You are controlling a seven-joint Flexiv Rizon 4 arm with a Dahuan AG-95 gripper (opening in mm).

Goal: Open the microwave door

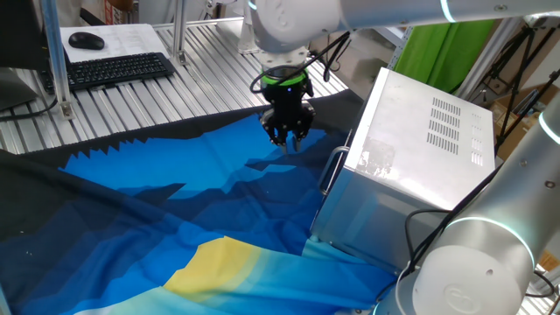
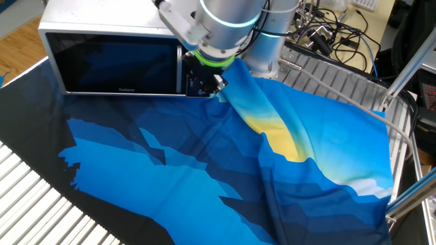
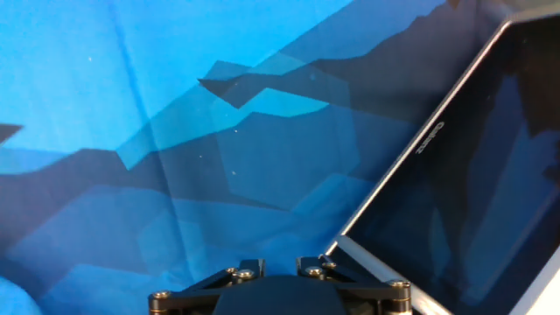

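The microwave is a big silver box with vent slots at the right of one fixed view. The microwave door is dark glass in a silver frame and is closed flat; it also shows in the hand view. Its slim vertical bar handle stands at the door's edge. My gripper hangs just above the blue cloth, in front of the door and close beside the handle, touching neither. In the other fixed view the gripper is by the door's right end. Its fingers stand close together and hold nothing.
A blue and yellow cloth covers the table in front of the microwave. A keyboard and mouse lie at the back left. Cables and metal frame posts stand behind the arm's base.
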